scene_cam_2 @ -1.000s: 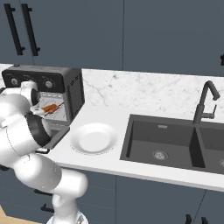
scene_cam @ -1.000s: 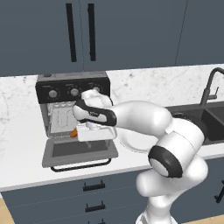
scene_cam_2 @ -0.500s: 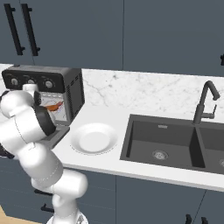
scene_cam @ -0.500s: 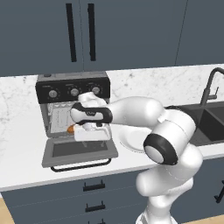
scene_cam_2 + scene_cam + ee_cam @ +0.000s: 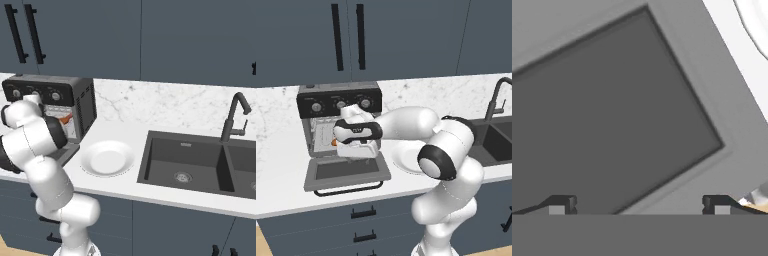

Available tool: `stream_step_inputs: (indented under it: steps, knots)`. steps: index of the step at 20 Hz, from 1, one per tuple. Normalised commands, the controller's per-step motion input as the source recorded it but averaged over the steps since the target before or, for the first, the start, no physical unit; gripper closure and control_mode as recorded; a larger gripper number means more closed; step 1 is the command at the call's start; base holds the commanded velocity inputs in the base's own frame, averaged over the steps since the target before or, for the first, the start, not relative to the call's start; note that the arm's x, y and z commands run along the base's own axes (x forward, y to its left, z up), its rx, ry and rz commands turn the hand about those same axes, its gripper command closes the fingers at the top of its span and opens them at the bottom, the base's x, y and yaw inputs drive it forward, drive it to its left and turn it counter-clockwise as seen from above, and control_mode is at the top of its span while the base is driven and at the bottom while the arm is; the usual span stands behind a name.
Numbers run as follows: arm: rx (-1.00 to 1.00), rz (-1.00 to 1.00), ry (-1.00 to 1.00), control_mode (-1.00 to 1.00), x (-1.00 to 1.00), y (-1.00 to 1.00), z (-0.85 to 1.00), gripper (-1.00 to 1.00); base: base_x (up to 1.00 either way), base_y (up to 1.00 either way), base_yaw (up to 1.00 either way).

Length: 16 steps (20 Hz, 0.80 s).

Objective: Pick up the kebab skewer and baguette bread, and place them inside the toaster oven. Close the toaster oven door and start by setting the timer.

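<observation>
Here the toaster oven (image 5: 338, 107) stands at centre left of the left base frame, on the white marble counter (image 5: 278, 165), with its three knobs along the black top panel. The toaster oven door (image 5: 346, 171) lies dropped open and flat toward the viewer, its bar handle at the lower edge. The robot's arm reaches from the lower right of that frame across to the oven mouth, and its white hand covers the right half of the opening. The gripper (image 5: 639, 204) appears at the bottom of the hand frame, its two dark tips spread far apart and nothing between them; it looks down on the door's dark glass window. A small orange piece of food (image 5: 334, 142) shows at the left edge of the hand, inside the oven cavity; whether it is the skewer or the bread cannot be told. In the right base frame an orange-red chunk (image 5: 65, 119) shows in the oven mouth at left centre. A white plate (image 5: 107, 158) rests on the counter just right of the oven, and a dark sink (image 5: 200, 162) with a black faucet (image 5: 235, 117) fills the right side.
</observation>
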Motion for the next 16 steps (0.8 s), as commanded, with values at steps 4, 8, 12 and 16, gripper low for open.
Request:
stream_step_inputs:
  steps: [4, 8, 12, 16]
  knots:
    - [-0.03, -0.04, -0.04, -1.0, 0.2, -0.03, 0.0, -1.0, 0.0, 0.0, 0.0]
    - [-0.04, -0.03, 0.0, -1.0, 0.33, -0.14, 0.0, -1.0, 0.0, 0.0, 0.0]
    - [-0.02, -0.04, -0.03, -1.0, 0.49, -0.08, 0.0, -1.0, 0.0, 0.0, 0.0]
    - [0.0, -0.05, -0.04, -1.0, 0.51, 0.0, 0.0, -1.0, 0.0, 0.0, 0.0]
